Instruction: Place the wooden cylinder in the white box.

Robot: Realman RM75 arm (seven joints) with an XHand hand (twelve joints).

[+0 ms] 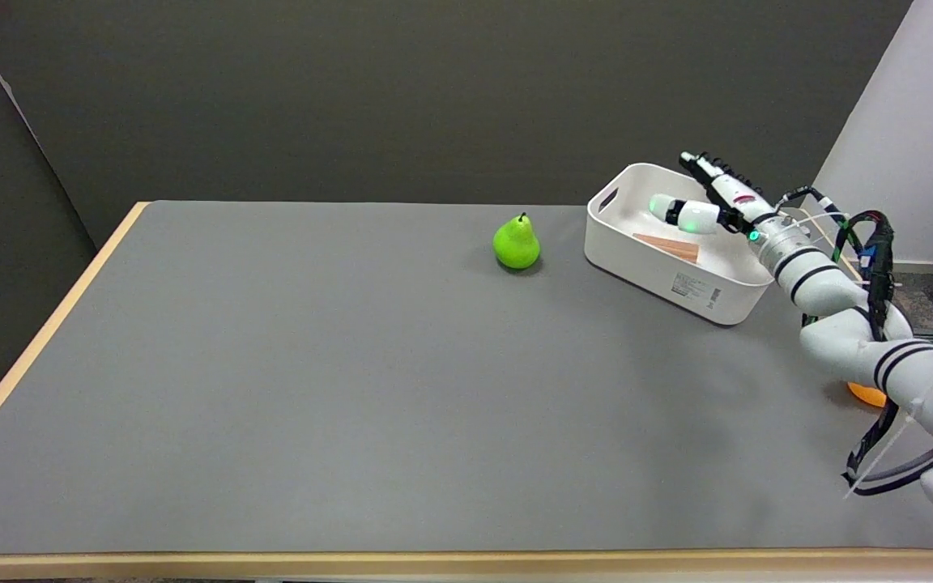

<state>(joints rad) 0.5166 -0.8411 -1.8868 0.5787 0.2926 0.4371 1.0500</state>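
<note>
The placing step looks finished: the wooden cylinder point(667, 246) lies on its side on the floor of the white box point(681, 279), at the right of the frame. The right hand point(717, 202) hovers over the box with its fingers point(697, 167) spread, holding nothing; the cylinder lies just below them, apart. Next, I judge, the arm should lift clear without catching the box rim.

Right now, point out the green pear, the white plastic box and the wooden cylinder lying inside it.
green pear point(517, 244), head view, middle of its body.
white plastic box point(661, 274), head view, near outer wall.
wooden cylinder point(667, 245), head view, middle of its length.
</note>
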